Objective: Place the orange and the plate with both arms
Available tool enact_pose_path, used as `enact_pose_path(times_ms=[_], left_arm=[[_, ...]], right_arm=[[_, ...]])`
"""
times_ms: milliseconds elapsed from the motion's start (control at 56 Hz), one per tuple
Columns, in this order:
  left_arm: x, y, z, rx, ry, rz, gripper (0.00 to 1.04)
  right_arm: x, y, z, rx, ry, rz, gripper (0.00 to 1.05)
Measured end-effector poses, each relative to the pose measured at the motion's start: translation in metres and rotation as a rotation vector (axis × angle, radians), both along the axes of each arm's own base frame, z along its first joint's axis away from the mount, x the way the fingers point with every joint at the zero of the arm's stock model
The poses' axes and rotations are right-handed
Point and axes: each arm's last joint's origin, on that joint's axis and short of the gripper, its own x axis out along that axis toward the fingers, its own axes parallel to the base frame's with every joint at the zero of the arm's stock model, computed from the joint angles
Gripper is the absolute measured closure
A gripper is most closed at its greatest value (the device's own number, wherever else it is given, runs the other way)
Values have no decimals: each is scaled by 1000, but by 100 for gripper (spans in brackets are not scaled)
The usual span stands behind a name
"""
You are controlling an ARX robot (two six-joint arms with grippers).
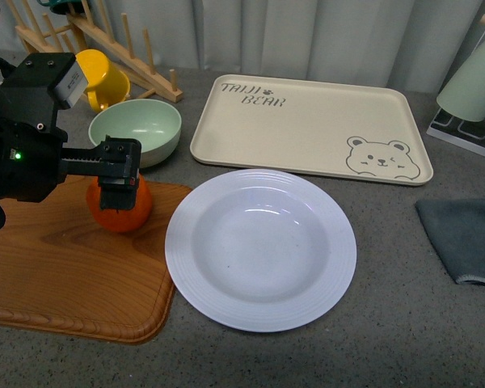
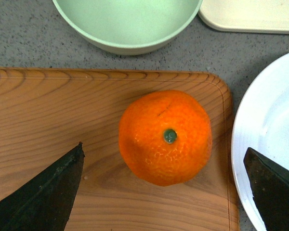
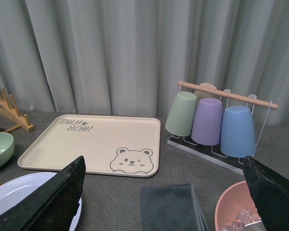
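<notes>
Left wrist view puts the orange (image 2: 165, 137) almost exactly between the two dark fingers (image 2: 48, 187) of the left pincer (image 2: 163, 150), stem spot up, so we judge the step in hand to be the grasp of the fruit. The jaws stand wide apart and touch nothing. The orange sits on the wooden board (image 1: 56, 267) by the left edge of the counter (image 1: 388, 339), near the board's far right corner. The green bowl (image 1: 136, 129) is just behind the board, and the plate (image 1: 196, 284) just beside it toward the counter's middle. To do this well we would come straight down, keep the fruit centred, and close across its widest part with gentle, even pressure, so the round skin cannot slip out. One finger appears to hang above the plate's rim, so we would make sure it clears that rim on the descent. Right wrist view shows the right pincer (image 3: 164, 192) spread open too, holding nothing and well back from the plate, so we judge that its reach for the rim is not yet begun.
</notes>
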Motion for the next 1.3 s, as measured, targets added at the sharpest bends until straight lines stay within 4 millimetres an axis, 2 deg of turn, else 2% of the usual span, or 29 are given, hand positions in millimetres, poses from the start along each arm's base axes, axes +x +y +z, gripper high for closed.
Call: enact_pose_path(times_ms=[232,554,768,875,1036,1196,1304], left_arm=[[12,0,-5,-13,15,-1,6],[27,-1,-22,-5,52,24,7],[29,0,-24,-13,61,31,35],[29,0,-24,-21,64,29,39],[28,-2,-21,-26,64,31,40],[25,-15,-8,-47,42,12,40],[24,-48,8,-75,6,-36,40]], right_arm=[[0,0,0,0,0,0,9],[0,0,0,0,0,0,9],[0,0,0,0,0,0,9],[0,0,0,0,0,0,9],[0,0,0,0,0,0,9],[0,0,0,0,0,0,9],[0,0,0,0,0,0,9]])
